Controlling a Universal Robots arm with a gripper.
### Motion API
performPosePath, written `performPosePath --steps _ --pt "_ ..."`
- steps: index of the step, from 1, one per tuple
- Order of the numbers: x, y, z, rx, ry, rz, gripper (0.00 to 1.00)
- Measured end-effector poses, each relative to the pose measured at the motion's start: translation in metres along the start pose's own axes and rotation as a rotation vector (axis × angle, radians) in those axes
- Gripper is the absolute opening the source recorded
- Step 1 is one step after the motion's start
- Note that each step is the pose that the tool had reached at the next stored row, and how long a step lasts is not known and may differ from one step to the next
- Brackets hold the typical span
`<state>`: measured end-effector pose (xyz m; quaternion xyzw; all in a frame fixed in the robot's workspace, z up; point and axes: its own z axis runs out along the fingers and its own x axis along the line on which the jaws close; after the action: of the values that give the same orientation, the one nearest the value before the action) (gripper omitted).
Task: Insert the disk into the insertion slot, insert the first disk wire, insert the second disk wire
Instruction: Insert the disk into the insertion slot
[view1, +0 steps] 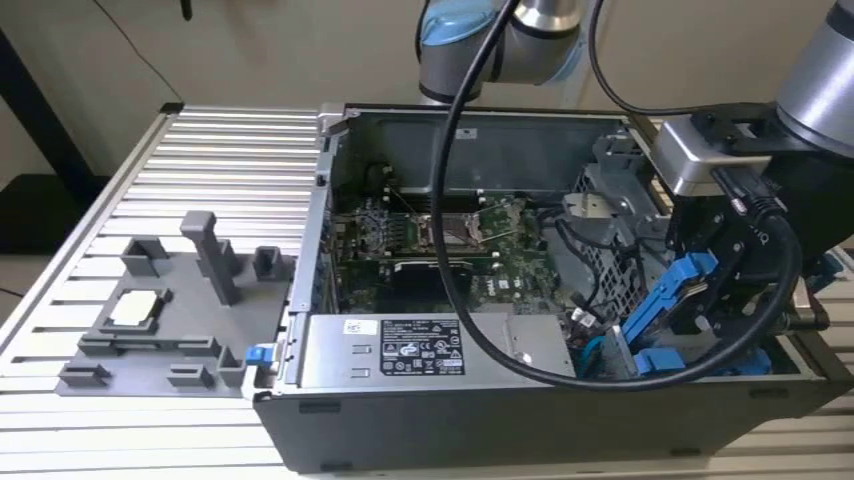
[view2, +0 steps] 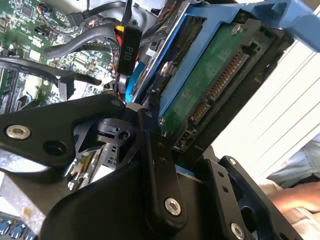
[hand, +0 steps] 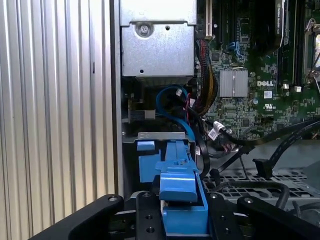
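The hand (hand: 183, 215) gripped the disk (view1: 671, 297) by its blue carrier. The disk was steeply tilted at about four o'clock of the computer case (view1: 400, 395) in the exterior view, its lower end at the insertion slot (view1: 607, 265). It looked unseated — both wire insertions seemingly remained undone.

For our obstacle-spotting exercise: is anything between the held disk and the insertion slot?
Nothing rigid shows between the disk, held by the gripper, and the insertion slot. Loose blue and black wires crowd close beside that path.
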<state>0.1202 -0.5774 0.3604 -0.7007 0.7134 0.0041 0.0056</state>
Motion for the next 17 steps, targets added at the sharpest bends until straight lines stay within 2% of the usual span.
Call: performPosePath --steps 2,3,5,7,14,15,17 --pt "0.0000 0.0000 0.0001 0.0000 -0.0002 0.000 0.34" --pt "0.0000 0.0000 0.0003 0.0000 -0.0005 0.000 0.41" --pt "0.0000 0.0000 0.0000 -0.0001 -0.0004 0.000 0.41" --pt "0.0000 0.0000 -0.0039 0.0000 -0.0003 0.000 0.41" --pt "-0.0001 0.0000 -0.0042 -0.0001 -0.0057 0.000 0.43" --pt "-0.0001 0.0000 -0.0049 -0.0002 -0.0057 0.000 0.49" --pt "-0.0002 0.0000 -0.0128 -0.0002 -0.0057 0.000 0.49"
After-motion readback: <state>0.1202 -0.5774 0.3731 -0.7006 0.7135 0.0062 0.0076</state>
